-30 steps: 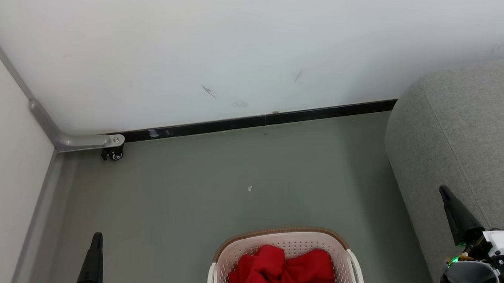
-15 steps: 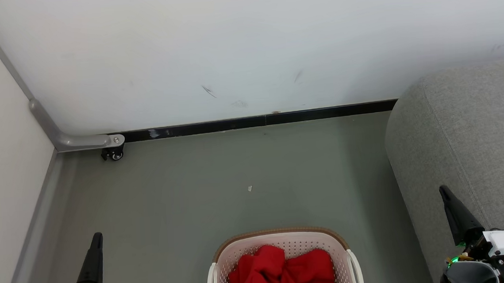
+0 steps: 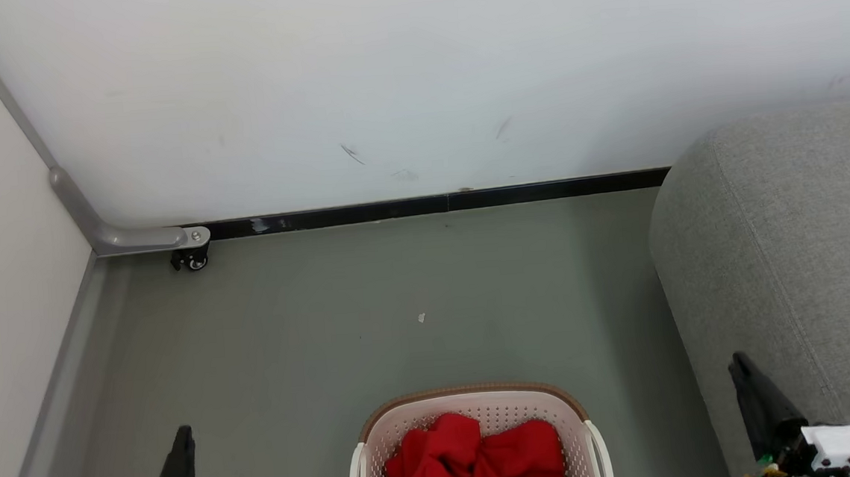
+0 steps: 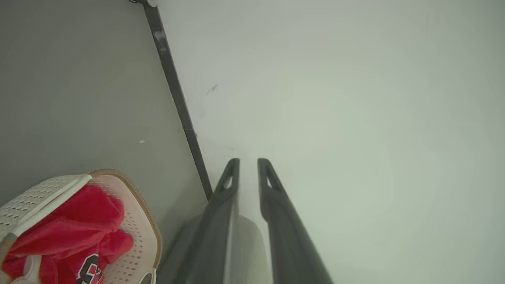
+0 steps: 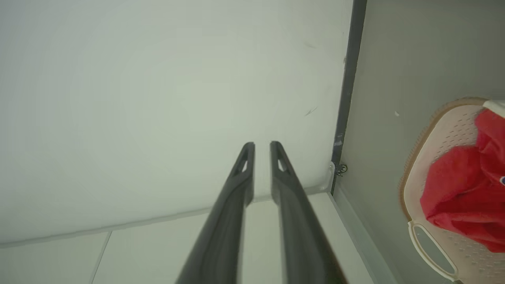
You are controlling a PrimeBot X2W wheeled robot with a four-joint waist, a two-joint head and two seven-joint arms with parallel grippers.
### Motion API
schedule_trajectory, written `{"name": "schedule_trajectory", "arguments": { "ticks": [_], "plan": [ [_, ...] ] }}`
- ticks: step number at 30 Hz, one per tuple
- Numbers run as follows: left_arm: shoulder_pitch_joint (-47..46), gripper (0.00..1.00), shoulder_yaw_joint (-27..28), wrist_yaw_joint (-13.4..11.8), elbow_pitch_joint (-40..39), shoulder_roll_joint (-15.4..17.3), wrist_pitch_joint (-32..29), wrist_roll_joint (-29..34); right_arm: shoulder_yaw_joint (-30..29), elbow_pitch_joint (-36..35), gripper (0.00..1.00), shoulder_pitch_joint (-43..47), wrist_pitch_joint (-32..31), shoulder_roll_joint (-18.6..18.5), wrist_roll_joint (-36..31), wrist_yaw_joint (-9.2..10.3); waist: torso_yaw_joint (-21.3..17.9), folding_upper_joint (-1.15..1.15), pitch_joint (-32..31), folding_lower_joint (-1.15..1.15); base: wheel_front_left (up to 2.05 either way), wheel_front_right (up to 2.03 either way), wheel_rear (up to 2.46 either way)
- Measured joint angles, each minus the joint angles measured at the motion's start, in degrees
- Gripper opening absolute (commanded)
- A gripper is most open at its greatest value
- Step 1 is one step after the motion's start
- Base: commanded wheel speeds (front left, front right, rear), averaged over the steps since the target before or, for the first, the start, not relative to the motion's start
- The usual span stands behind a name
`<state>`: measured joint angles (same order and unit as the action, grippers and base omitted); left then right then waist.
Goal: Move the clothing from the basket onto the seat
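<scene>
A grey-green floor [image 3: 325, 313] runs back to a white wall [image 3: 413, 67], with a black skirting strip [image 3: 430, 205] along the join. The wall carries a few dark scuff marks [image 3: 350, 154]. On the left stands a cream panel [image 3: 2, 283]; a grey metal leg [image 3: 133, 239] at its far foot ends in a small caster [image 3: 191, 261]. A tiny white scrap [image 3: 421, 317] lies mid-floor.
</scene>
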<state>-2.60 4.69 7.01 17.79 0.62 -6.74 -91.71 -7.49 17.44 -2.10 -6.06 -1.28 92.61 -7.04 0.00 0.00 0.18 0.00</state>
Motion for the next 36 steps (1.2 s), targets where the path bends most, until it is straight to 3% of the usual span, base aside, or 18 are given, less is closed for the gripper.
{"name": "schedule_trajectory", "arguments": {
  "ticks": [20,27,36],
  "plan": [
    [1.3,1.0,-3.8,-0.1,-0.5,-0.3,3.7,5.3,2.5,-0.9,1.0,1.8,3.5,0.5,-4.0,0.04,0.0,0.0,0.0,0.05,0.0,0.0,0.0],
    [1.2,1.0,-5.2,-0.2,-1.7,0.1,5.2,9.6,2.2,-2.3,1.0,1.8,4.7,0.4,-9.9,0.03,0.0,0.0,-0.1,0.31,0.0,0.0,0.0],
    [0.4,1.0,-6.2,-0.8,-4.3,1.0,7.3,18.4,2.7,-4.3,1.0,1.8,7.1,0.1,-21.4,0.03,0.1,0.0,-0.5,0.82,0.0,0.0,0.0]
  ]
}}
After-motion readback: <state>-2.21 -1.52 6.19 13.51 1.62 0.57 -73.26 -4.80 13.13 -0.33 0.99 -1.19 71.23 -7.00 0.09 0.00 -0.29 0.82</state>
